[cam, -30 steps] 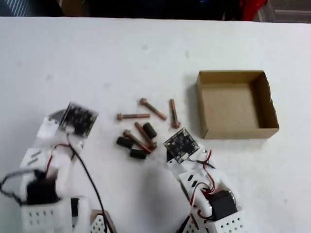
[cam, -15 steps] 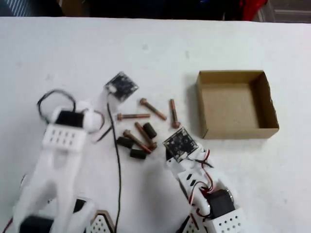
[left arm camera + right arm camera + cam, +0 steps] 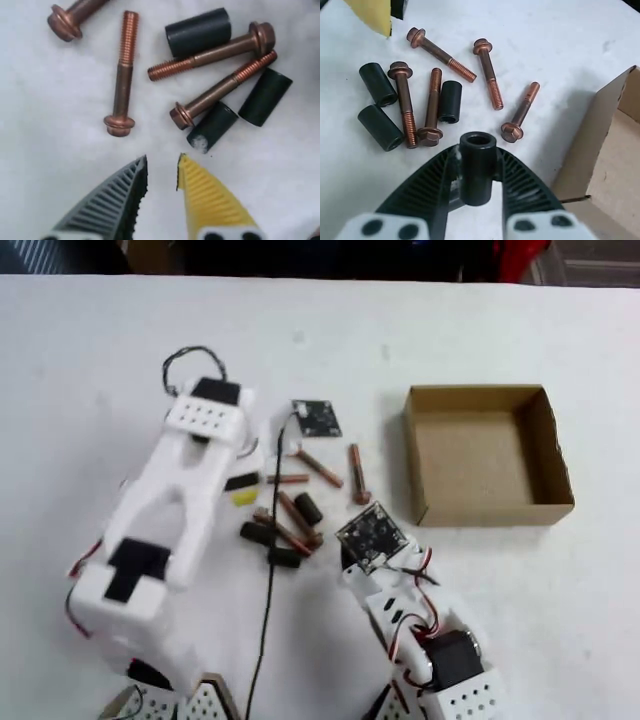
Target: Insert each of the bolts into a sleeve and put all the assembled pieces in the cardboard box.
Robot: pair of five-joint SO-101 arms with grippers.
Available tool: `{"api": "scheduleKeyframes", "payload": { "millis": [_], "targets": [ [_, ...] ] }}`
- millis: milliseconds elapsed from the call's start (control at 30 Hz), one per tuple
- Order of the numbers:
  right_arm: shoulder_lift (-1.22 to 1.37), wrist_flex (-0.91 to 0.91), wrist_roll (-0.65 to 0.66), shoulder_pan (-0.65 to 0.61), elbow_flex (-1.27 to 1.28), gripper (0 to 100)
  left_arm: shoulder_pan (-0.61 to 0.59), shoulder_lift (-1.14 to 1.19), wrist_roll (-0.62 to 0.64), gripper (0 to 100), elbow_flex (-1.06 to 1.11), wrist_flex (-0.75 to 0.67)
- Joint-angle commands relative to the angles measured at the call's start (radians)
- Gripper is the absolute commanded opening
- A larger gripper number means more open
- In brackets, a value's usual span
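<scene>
Several copper bolts (image 3: 315,465) and three loose black sleeves (image 3: 308,508) lie in a cluster at the table's middle, left of the open cardboard box (image 3: 487,455). My left gripper (image 3: 162,167) is open with nothing between its grey and yellow fingers. It hovers just short of one bolt's head (image 3: 119,125) and a sleeve (image 3: 212,127), on the left side of the cluster (image 3: 243,490). My right gripper (image 3: 478,152) is shut on an upright black sleeve (image 3: 478,170), near the front of the cluster. Beyond it lie bolts (image 3: 487,72) and sleeves (image 3: 450,101).
The left arm's white body (image 3: 165,510) stretches across the table's left half. The right arm (image 3: 420,630) stands at the front right, its wrist board (image 3: 372,535) over the gripper. The box's near corner (image 3: 610,165) is close beside the right gripper. The left gripper's yellow finger (image 3: 370,15) shows across the bolts.
The left arm has swung from the table's left front up and right, bringing its gripper to the left side of the bolt cluster. The right arm has not moved.
</scene>
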Motion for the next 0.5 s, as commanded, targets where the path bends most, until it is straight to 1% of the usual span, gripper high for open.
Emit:
{"api": "scheduleKeyframes", "payload": {
  "millis": [0,200,333,467],
  "targets": [
    [-0.008,-0.022,-0.005,-0.004,-0.009,1.6,0.007,0.077,-0.008,14,-0.173,0.005],
    [-0.008,-0.022,-0.005,-0.004,-0.009,1.6,0.012,0.254,-0.009,15,-0.37,0.02],
    [-0.008,-0.022,-0.003,-0.004,-0.008,1.6,0.013,0.372,-0.077,15,-0.479,0.081],
    [-0.008,-0.022,-0.003,-0.004,-0.008,1.6,0.004,0.478,-0.084,15,-0.608,0.123]
  ]
}}
